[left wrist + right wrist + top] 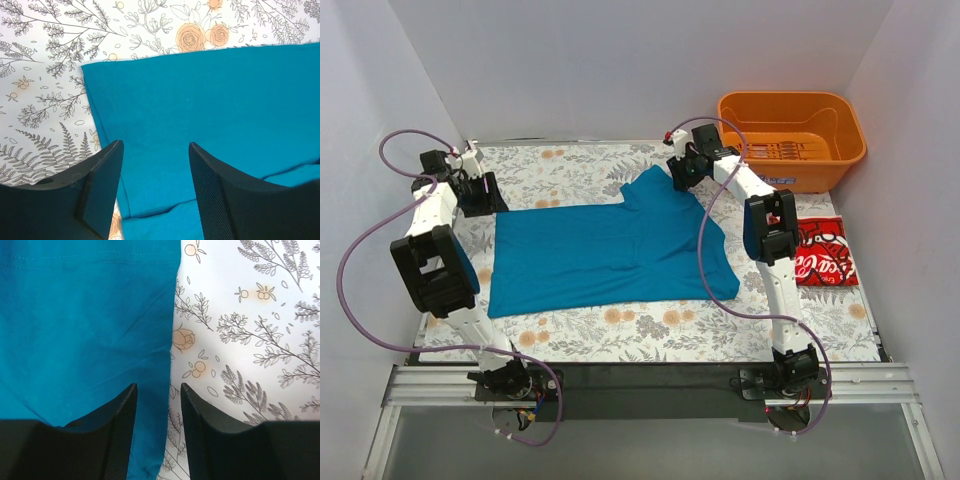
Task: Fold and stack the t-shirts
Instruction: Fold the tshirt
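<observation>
Nearside of the teal t-shirt (610,250), a bare strip of tabletop (620,325) runs its whole length. To the shirt's right, the right arm (770,225), the red t-shirt (823,255) and, farther back, the orange basket (820,172) crowd the way. The left tool (155,150) hangs over the shirt's far left corner and the right tool (158,387) over its far right edge.

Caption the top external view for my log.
Teal t-shirt spread between left gripper and right gripper; red t-shirt near orange basket.

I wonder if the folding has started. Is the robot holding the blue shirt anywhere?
No, nothing is held. The left gripper and the right gripper both have open jaws over edges of the teal shirt.
</observation>
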You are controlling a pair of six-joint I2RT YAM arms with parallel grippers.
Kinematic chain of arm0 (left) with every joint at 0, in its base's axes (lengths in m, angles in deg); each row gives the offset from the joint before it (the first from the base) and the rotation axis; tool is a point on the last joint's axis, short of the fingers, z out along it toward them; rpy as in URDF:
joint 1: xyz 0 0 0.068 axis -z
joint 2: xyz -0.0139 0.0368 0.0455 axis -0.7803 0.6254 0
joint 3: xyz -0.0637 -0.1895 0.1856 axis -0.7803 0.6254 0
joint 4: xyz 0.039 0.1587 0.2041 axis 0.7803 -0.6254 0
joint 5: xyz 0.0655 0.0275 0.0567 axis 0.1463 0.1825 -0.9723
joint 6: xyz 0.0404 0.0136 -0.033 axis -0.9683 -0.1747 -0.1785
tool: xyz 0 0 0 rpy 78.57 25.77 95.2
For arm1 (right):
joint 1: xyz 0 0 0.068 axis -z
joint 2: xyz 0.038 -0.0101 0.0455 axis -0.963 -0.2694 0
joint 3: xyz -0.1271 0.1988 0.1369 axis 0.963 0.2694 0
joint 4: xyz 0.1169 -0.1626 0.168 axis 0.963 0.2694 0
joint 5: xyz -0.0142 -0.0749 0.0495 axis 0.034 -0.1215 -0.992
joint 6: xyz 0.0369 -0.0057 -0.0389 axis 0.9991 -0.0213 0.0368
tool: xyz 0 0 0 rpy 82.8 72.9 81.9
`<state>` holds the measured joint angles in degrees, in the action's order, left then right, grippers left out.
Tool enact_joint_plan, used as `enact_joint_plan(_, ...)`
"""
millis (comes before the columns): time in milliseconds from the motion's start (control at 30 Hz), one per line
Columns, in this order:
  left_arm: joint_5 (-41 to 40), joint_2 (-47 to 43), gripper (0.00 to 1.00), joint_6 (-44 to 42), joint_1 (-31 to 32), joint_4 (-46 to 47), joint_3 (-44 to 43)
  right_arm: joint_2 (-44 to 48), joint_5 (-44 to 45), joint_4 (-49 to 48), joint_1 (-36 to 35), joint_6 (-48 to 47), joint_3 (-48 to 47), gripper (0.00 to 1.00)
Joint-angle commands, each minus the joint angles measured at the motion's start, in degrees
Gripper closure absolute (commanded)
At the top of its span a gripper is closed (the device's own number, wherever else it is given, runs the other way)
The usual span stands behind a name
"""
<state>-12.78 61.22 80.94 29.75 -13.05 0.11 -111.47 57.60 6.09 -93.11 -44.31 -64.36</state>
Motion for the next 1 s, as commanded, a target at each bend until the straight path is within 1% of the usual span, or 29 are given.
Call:
enact_joint_plan(0,0.6,0.7,0.46,0.8,-0.3,1.2,0.2,-1.1,-1.6,-4.0,-0.1,1.4,-2.5,0.54)
enact_joint_plan(233,-0.9,3.5,0.45,0.5,-0.3,1.4,-1.7,-2.1,-2.2,-3.9,-0.8,1.2,-2.7,0.57)
enact_joint_plan(333,-1.3,4.8,0.44,0.5,-0.2,1.2,-3.4,-2.3,-2.4,-3.8,-1.0,1.4,-2.5,0.63)
enact_joint_plan(433,-3.0,7.2,0.44,-0.3,-0.3,0.3,-6.3,-2.6,-2.3,-3.1,-0.9,2.3,-2.4,0.78)
enact_joint_plan(467,-3.7,8.3,0.44,-0.8,-0.3,-0.2,-6.9,-2.6,-2.4,-2.7,-1.0,2.4,-2.5,0.86)
enact_joint_plan(533,-4.2,9.1,0.44,-1.5,-0.3,0.0,-8.1,-2.4,-2.2,-2.7,-1.0,2.3,-2.3,0.96)
enact_joint_plan(567,-4.4,9.4,0.44,-1.7,-0.3,0.8,-8.2,-2.3,-2.2,-2.6,-1.0,2.2,-2.3,0.99)
enact_joint_plan(667,-4.5,10.1,0.44,-3.0,-0.3,2.6,-8.7,-2.0,-1.7,-2.8,-1.0,1.1,-2.3,0.99)
enact_joint_plan(733,-4.9,12.2,0.46,-5.0,-0.3,2.3,-10.3,-1.3,-1.1,-2.9,-1.0,0.3,-2.3,0.99)
enact_joint_plan(867,-5.7,17.5,0.51,-8.1,-0.3,-1.6,-17.9,0.6,-1.4,-3.1,-0.9,-0.4,-1.6,0.99)
enact_joint_plan(967,-5.4,19.3,0.54,-9.9,-0.3,-1.5,-19.0,1.5,-1.5,-3.3,-0.9,-0.5,-1.2,0.99)
